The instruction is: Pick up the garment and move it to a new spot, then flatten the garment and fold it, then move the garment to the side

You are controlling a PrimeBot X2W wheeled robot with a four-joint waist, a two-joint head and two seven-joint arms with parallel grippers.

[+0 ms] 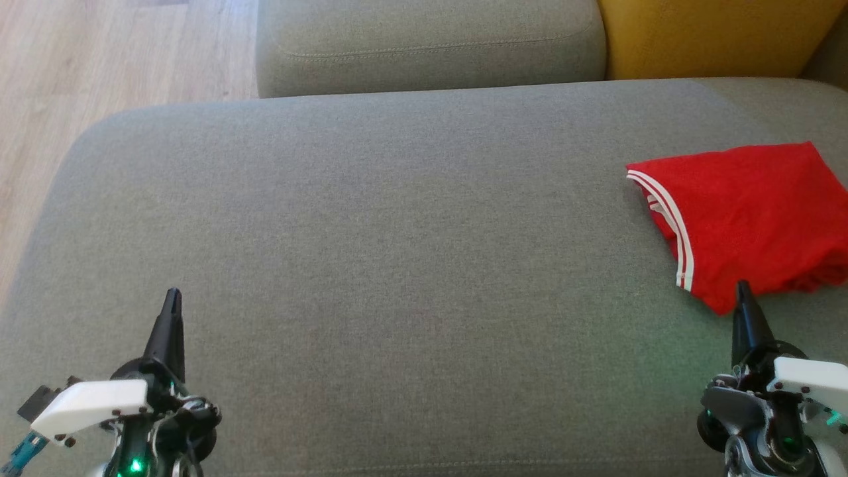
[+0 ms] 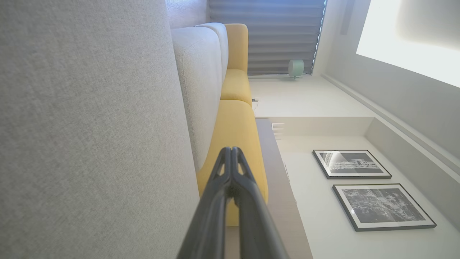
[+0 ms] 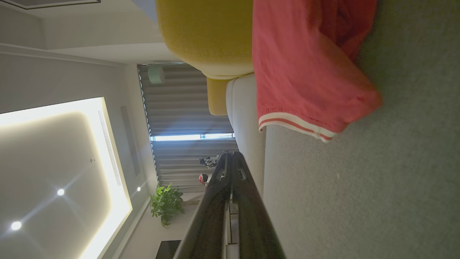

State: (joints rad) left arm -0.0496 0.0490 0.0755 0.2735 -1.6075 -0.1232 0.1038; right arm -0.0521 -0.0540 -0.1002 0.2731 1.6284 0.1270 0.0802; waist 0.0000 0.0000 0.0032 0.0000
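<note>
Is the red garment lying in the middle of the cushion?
No, the red garment lies at the right end of the grey cushion.

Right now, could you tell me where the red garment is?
In the head view the red garment lies on the grey sofa seat at the far right, just beyond the right gripper, below the yellow cushion.

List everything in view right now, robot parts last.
Red fabric garment with white-striped hem: one, red, folded, on the seat's right end.
Grey fabric sofa seat: one, grey, spanning head view.
Grey back cushion: one, grey, behind the seat.
Yellow sofa section: one, yellow, right of the back cushion.
Wooden floor: one, pale, left of the seat.
Black-framed pictures: two, black-and-white, on the wall.
Potted plant: one, green, by the curtain.
Left gripper: one, dark, lower left, shut, empty.
Right gripper: one, dark, beside the garment's near corner, shut, empty.
</note>
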